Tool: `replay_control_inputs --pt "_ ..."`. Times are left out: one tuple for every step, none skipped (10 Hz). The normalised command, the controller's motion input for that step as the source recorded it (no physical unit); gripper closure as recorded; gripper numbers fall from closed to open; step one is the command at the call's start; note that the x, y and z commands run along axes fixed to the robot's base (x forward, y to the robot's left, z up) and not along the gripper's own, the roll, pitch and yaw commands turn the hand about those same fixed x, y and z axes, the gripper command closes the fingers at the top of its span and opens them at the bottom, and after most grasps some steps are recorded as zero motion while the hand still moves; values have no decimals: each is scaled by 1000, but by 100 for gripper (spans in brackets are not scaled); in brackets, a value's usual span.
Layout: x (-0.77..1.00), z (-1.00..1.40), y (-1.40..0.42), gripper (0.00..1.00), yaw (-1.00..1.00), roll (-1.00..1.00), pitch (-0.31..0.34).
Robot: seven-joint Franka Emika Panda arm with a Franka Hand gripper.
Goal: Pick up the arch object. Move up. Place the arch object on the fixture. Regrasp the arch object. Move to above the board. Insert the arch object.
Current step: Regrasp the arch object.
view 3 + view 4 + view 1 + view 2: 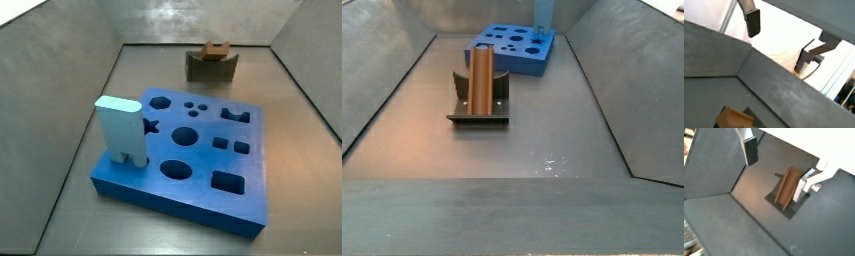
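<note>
— Looking at both wrist views, where is the gripper (777,165)?

— Up in the air, above the grey bin floor (529,150). Its two fingers (753,23) stand spread wide apart with nothing between them. In neither side view does the arm appear.

— And the arch object (481,80)?

— It stands on end in the fixture (478,108), leaning against the upright back of the dark bracket, its foot on the base plate. In a wrist view the orange-brown block (787,188) sits just beside one silver finger (807,183), though the finger looks to be higher and I cannot tell whether they touch.

— How much room lies around it?

— Plenty. The fixture stands alone near the middle of the floor, well apart from both sloping side walls (382,100). Bare grey floor runs in front of its base plate.

— Where is the board (201,150)?

— Flat on the floor, well apart from the fixture, with a strip of open floor between them. A pale blue pillar (120,125) stands upright at one corner of it, near the edge. The other cut-outs lie open.
</note>
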Motion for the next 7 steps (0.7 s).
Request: replay_control_inputs --pt "268 -15 -60 0 275 353 133" --pt "280 -3 -49 0 267 253 93" --pt "279 -7 -51 0 254 204 56" --pt "262 -13 -59 0 228 191 26" --pt "260 -17 -63 0 203 187 16" --pt "263 -18 -61 0 167 184 14" --pt "263 -18 -60 0 145 184 14"
